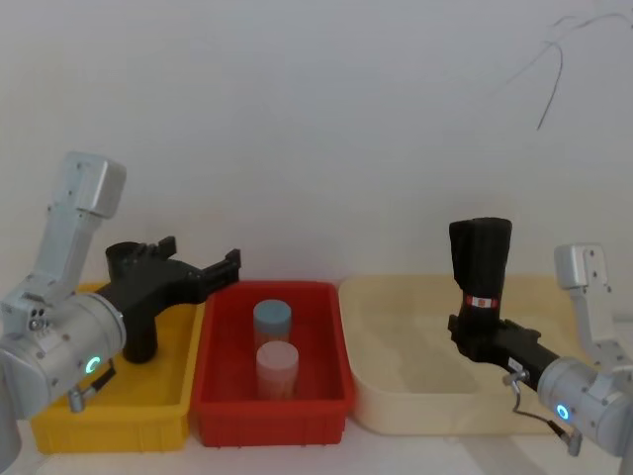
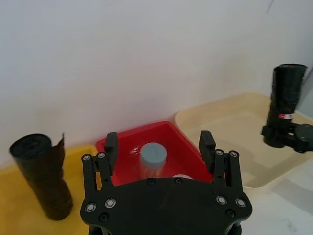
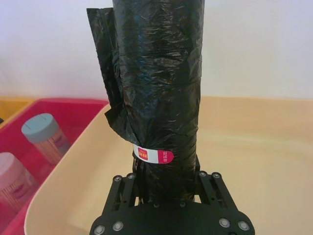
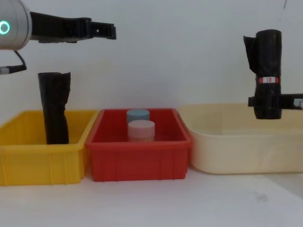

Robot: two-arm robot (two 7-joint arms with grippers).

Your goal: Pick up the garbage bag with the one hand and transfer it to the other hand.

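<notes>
Right gripper (image 4: 266, 100) clamps the garbage bag (image 4: 267, 56) upright (chest view: over the tub (image 4: 236, 142)); left gripper (image 2: 159, 142) gapes empty.

Your head camera looks forward and down on the red bin (image 1: 272, 421). Your chest camera sits lower, facing it side-on across the counter (image 4: 189, 203). Your left wrist camera looks out over the left tool (image 2: 159, 142), down into that bin. Your right wrist camera sits close behind the right tool (image 3: 166, 179), the garbage bag (image 3: 159, 73) near its lens. All four views share the red bin.
</notes>
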